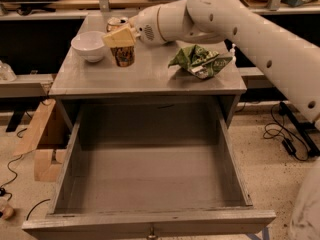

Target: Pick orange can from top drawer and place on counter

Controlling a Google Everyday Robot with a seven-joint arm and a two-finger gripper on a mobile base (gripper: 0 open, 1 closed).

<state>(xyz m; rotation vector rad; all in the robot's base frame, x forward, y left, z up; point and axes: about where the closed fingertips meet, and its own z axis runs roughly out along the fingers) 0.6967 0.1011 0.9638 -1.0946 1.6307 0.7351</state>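
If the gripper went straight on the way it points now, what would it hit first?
The gripper, at the top of the orange can toward the back left of the counter, points left. The white bowl looks first in its line, though depth is unclear and it might pass above the rim.

Arm reaching in from right; claw (119, 36) at upper left.

No text, brand, number or sign is legible from this standpoint. The can (123, 57), clasped at its top by the gripper (119, 37) above the rear left of the counter (150, 78), carries dark markings that cannot be resolved into characters. The green bag (200, 61) lying on the counter's right side shows pale printed patches, likewise unreadable.
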